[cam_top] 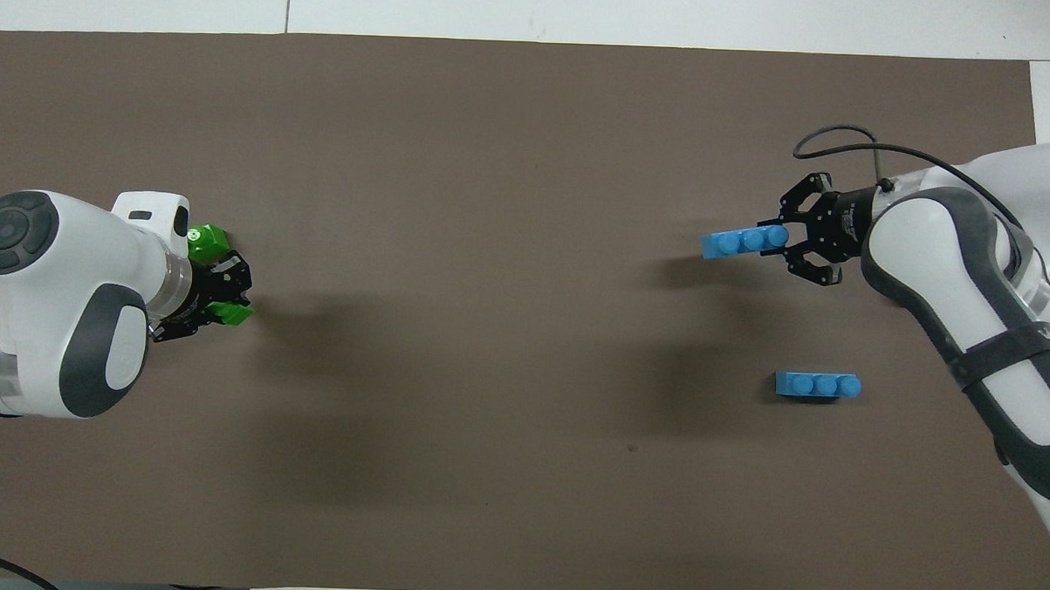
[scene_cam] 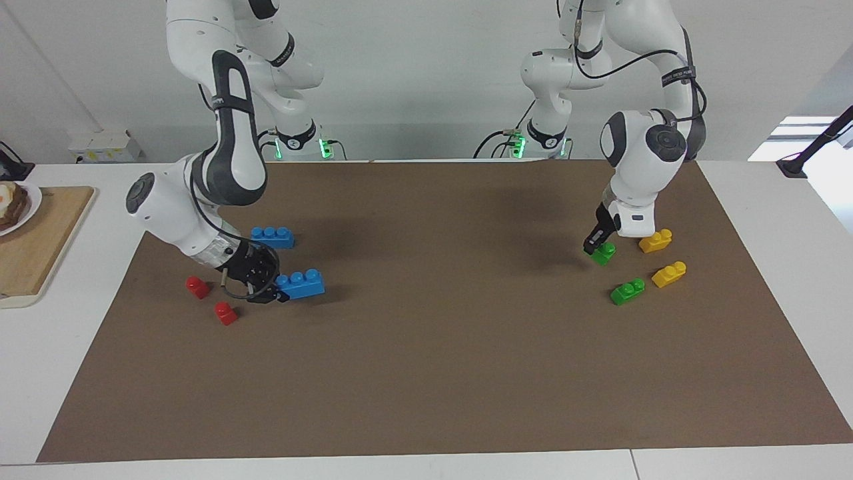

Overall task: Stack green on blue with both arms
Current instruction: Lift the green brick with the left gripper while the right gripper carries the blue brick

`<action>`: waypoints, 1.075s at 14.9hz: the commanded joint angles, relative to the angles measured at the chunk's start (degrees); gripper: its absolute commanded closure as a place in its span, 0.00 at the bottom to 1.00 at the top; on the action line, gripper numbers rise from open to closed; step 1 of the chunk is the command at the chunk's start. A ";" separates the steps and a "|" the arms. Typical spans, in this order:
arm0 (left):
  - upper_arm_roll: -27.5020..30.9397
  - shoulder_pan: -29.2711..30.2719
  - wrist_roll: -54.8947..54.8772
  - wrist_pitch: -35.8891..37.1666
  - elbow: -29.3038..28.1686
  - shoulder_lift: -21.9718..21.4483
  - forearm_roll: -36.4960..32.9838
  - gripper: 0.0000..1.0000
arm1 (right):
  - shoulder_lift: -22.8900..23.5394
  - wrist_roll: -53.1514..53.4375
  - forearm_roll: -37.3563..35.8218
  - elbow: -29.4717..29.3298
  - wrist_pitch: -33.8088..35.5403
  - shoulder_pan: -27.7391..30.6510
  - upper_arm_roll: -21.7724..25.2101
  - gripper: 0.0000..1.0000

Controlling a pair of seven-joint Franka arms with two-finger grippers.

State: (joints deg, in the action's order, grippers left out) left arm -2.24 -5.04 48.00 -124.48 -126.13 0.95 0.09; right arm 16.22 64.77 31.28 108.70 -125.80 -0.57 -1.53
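Observation:
My right gripper (scene_cam: 278, 291) (cam_top: 784, 239) is shut on one end of a blue brick (scene_cam: 303, 283) (cam_top: 742, 242), which hangs just above the brown mat and points toward the table's middle. A second blue brick (scene_cam: 272, 237) (cam_top: 818, 386) lies on the mat closer to the robots. My left gripper (scene_cam: 595, 247) (cam_top: 226, 302) is shut on a green brick (scene_cam: 606, 253) (cam_top: 233, 314), low over the mat. Another green brick (scene_cam: 628, 291) (cam_top: 205, 240) lies on the mat, farther from the robots.
Two red bricks (scene_cam: 197, 287) (scene_cam: 226, 313) lie beside my right gripper. Two yellow bricks (scene_cam: 656, 241) (scene_cam: 669, 274) sit by my left gripper, toward the left arm's end. A wooden board (scene_cam: 46, 247) with a plate (scene_cam: 32, 200) stands off the mat at the right arm's end.

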 commanded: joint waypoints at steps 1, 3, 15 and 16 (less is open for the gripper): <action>0.48 -0.85 6.47 1.18 1.94 0.80 2.79 1.00 | 3.03 7.72 0.97 -5.07 -0.75 -7.05 0.03 1.00; 0.48 -0.93 11.30 2.04 3.43 0.89 5.79 1.00 | 3.47 14.91 0.97 -4.72 -6.19 -12.24 0.03 1.00; 0.48 -11.03 67.44 1.17 10.37 3.52 5.54 1.00 | 10.14 35.24 1.15 -3.58 -23.51 -30.18 0.03 1.00; 0.48 -12.35 71.66 1.08 11.69 3.96 5.28 1.00 | 10.76 36.73 1.06 -3.58 -24.66 -30.45 0.03 1.00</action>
State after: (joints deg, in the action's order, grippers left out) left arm -2.52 -15.03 111.26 -123.93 -118.60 2.40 5.43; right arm 25.44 99.02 31.29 105.32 -147.61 -29.78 -1.72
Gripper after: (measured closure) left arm 0.661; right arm 0.652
